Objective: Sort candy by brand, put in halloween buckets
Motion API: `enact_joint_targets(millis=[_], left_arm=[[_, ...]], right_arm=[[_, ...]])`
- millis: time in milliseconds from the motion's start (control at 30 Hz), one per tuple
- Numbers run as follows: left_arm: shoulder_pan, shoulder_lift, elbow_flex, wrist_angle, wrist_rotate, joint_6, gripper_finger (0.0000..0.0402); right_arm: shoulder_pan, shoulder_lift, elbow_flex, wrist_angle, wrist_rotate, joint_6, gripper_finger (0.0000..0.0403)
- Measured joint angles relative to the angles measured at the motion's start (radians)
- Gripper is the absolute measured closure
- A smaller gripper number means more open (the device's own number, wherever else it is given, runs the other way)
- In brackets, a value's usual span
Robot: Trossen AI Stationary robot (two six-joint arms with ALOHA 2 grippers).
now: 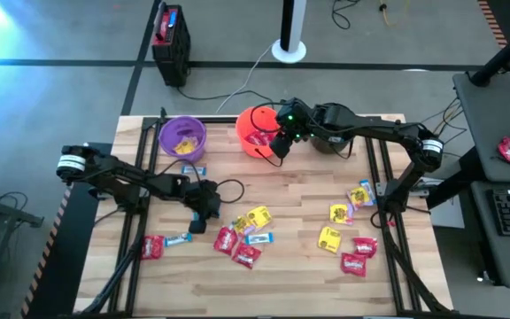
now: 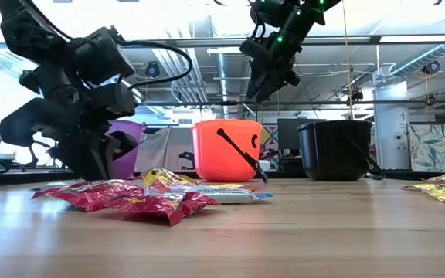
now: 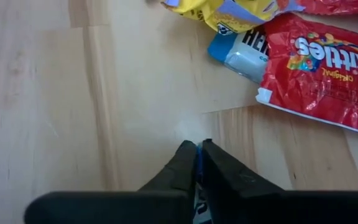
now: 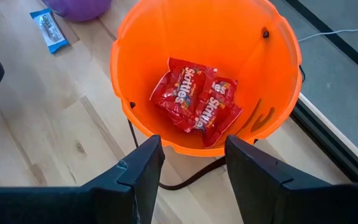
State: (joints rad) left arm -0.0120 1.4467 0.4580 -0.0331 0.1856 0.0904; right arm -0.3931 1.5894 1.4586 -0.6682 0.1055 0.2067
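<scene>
My left gripper [image 1: 198, 221] [image 3: 197, 146] is down at the wooden table, shut on a blue-and-white candy packet, most of which its own fingers hide. Red, yellow and blue-and-white candy [image 1: 246, 235] lies flat just beyond it. My right gripper [image 1: 280, 146] [image 4: 191, 146] hangs open above the orange bucket [image 4: 204, 37], which holds red packets [image 4: 194, 99]. The purple bucket [image 1: 182, 137] holds yellow packets. The black bucket [image 2: 334, 150] stands to the right of the orange one. My left gripper pinches a thin blue edge of the packet [image 3: 197, 163] between its two fingers. The fingers slant down with their tips at the table top. They cover the rest of the packet, so which part they have cannot be told.
More candy lies at the table's right [image 1: 348, 235] and near left [image 1: 153, 246], and one blue packet [image 1: 193, 168] beside the purple bucket. A cable [image 1: 228, 188] loops over the table by the left arm. Bare wood lies along the near edge.
</scene>
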Motion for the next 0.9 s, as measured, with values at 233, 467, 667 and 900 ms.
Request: enact_joint_targets(millis=[233,467,667,900], left_arm=[[0.000,-0.010,0.003,-0.009,-0.006,0.012,0.0401],[0.000,-0.097,0.062,-0.132,-0.024,0.063,0.0401],[0.016,-0.217,0.099,-0.195,-0.115,0.093,0.0401],[0.077,-0.372,0.140,-0.204,-0.234,0.069,0.0401]], right_arm=[[0.000,0.000,0.000,0.000,0.000,-0.001,0.0236],[0.000,0.000,0.000,0.000,0.000,0.001,0.0236],[0.000,-0.002,-0.013,0.055,-0.037,-0.059,0.0236],[0.004,-0.002,-0.126,0.303,-0.264,-0.081,0.0236]])
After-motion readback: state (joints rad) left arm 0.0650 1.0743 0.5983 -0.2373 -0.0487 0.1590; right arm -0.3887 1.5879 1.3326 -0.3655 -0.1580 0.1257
